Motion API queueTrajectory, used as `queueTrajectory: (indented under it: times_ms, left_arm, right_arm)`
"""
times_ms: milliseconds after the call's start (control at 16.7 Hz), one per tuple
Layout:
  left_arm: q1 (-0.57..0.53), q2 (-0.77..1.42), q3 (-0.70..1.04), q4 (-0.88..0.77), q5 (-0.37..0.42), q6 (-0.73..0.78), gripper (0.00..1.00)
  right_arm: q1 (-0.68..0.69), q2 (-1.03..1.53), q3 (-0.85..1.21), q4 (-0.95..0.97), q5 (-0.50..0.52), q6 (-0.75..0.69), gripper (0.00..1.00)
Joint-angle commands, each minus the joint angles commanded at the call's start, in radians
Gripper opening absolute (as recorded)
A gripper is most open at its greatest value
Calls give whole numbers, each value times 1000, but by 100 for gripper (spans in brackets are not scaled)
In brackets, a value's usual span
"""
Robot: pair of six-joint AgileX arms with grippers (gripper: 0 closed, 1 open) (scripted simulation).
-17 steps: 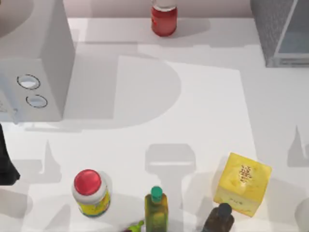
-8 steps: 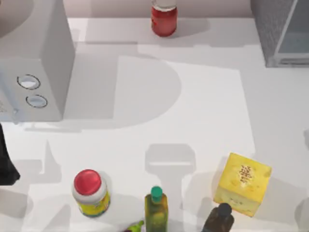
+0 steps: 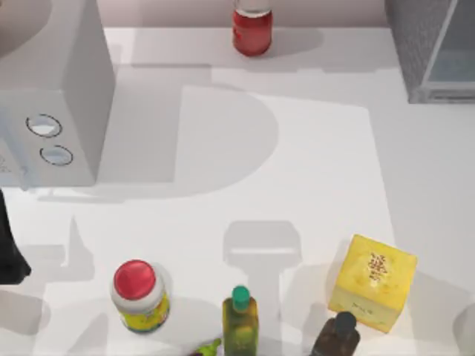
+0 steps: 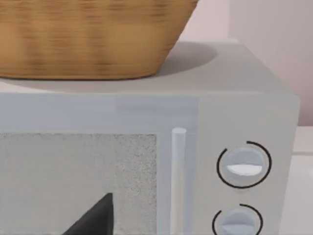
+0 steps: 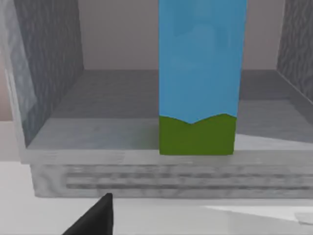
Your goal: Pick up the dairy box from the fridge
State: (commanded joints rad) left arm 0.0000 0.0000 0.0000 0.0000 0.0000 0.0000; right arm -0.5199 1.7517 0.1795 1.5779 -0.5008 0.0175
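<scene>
The dairy box stands upright inside the fridge, straight ahead of the right hand; its spread I cannot tell. Reaching in crooked could tip the tall carton or clip the sill.

Speckled matt fridge, woven basket

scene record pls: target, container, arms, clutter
target: dairy box, upright, blue sides, green base band
container: fridge, open toward the right wrist camera, box standing on its floor
right arm: facing the fridge opening, one dark fingertip in frame, not touching the box
left arm: parked at table's left edge, facing white dial box with basket on top
clutter: yellow box, red-lid jar, red jar
</scene>
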Motion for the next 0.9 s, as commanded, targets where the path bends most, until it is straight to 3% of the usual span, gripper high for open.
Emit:
queueTrajectory:
  times_ms: [540,900]
  left_arm:
    - [0,0,0,0,0,0,100]
    - [0,0,0,0,0,0,100]
  right_arm:
    - [-5,48,16,30,-4,0,100]
    - [92,189,310,-120,108,-1,100]
